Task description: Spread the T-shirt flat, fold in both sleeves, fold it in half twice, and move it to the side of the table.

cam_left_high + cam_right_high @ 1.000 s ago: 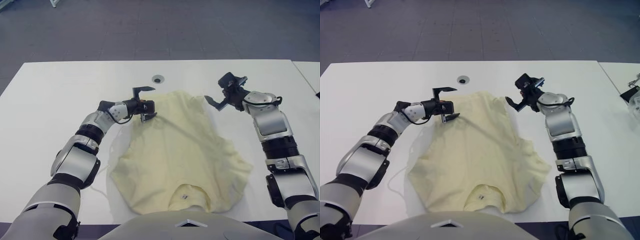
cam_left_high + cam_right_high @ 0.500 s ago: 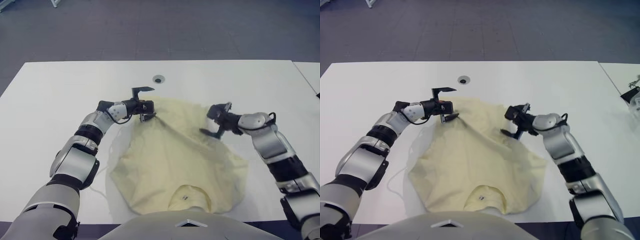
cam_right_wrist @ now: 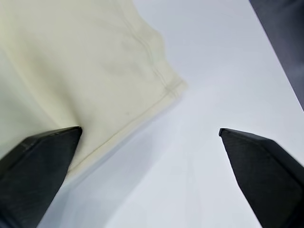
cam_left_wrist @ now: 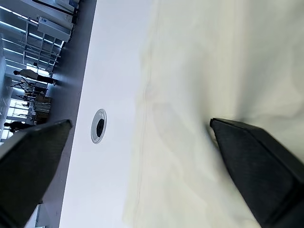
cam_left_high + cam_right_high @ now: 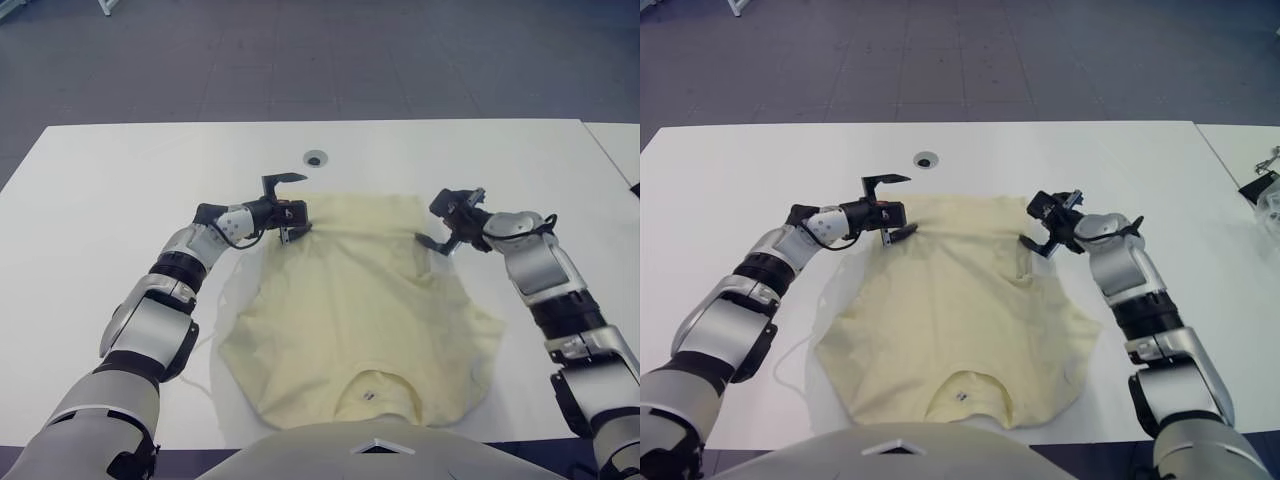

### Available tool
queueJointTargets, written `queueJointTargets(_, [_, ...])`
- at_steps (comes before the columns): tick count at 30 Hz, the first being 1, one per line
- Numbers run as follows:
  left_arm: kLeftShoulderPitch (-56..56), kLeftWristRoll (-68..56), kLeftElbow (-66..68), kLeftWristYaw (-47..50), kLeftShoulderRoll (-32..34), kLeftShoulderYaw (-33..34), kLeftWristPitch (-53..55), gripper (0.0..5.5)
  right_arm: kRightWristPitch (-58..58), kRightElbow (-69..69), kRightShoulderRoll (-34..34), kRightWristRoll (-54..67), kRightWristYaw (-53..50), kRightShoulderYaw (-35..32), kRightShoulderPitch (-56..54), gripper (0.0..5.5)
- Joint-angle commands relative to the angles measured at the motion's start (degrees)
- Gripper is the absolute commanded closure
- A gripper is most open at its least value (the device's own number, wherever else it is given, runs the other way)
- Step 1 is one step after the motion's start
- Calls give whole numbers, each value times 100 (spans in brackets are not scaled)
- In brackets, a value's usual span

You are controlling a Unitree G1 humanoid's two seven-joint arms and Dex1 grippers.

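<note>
T-shirt (image 5: 360,310), pale yellow, lies in the middle of the white table (image 5: 120,170), collar nearest the robot and hem toward the far edge, just short of a small round hole (image 5: 316,158) in the tabletop. The hem runs fairly straight between the two far corners, but the body is not flat. A crease runs down from the far right corner, the lower sides bulge out in rounded lumps, and the sleeves cannot be told apart from the rest of the cloth (they seem bunched in at the sides).

The left gripper (image 5: 291,207) sits at the far left corner with its fingers spread, one resting on the cloth and the other raised over the bare table; it grips nothing. The right gripper (image 5: 450,219) is at the far right corner, also spread wide, one finger at the cloth's edge and the other over the table, holding nothing.

By my reading the job is in its first step, the spreading. The hem is roughly squared; the sides and sleeves need pulling out. Both sleeve folds, the two halvings and the move to the table's side are all left to do
</note>
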Motion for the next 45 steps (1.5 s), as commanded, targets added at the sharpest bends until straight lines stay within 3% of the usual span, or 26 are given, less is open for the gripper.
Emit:
queueJointTargets(1, [-360,145,256,171,-105,-4,223,10,-693,1582,536,42,-351,-166,-435,13])
queueJointTargets(6, [-536,70,405,280,-242,83,206,10,-1749,2520,704,134,-949,-608,-865,13])
queueJointTargets(9, [-599,109,506,299,-276,84,222,10,-1901,1975,652,423,-1040,-1030,-768,13])
queueJointTargets(13, [-725,239,940,282,-427,-18,435,10,-824,-563,485,1120,-980,-1855,47,13])
queueJointTargets(21, [-909,417,1679,629,-740,-190,1043,10,1265,-4397,291,2060,-824,-2659,1653,13])
queueJointTargets(29, [-1273,366,2043,1136,-944,-66,1822,10,2290,-5370,224,2425,-946,-2869,2207,13])
queueJointTargets(34, [-1576,58,1854,1271,-736,262,1400,10,2818,-6016,652,2741,-1306,-3444,2947,13])
queueJointTargets(37, [-1527,-408,1191,968,-226,723,543,10,2990,-6332,1026,2993,-1382,-3791,3780,13])
queueJointTargets(40, [-619,-1258,-487,352,624,1407,56,10,2757,-6363,1258,3048,-1346,-3960,4614,13])
queueJointTargets(42, [404,-1904,-1934,-24,1080,1962,742,10,2722,-6388,1477,3145,-1401,-4162,4960,13])
queueJointTargets(45, [2838,-3128,-4720,-205,1341,3092,2671,10,2731,-6429,1809,3361,-1455,-4419,5409,13])
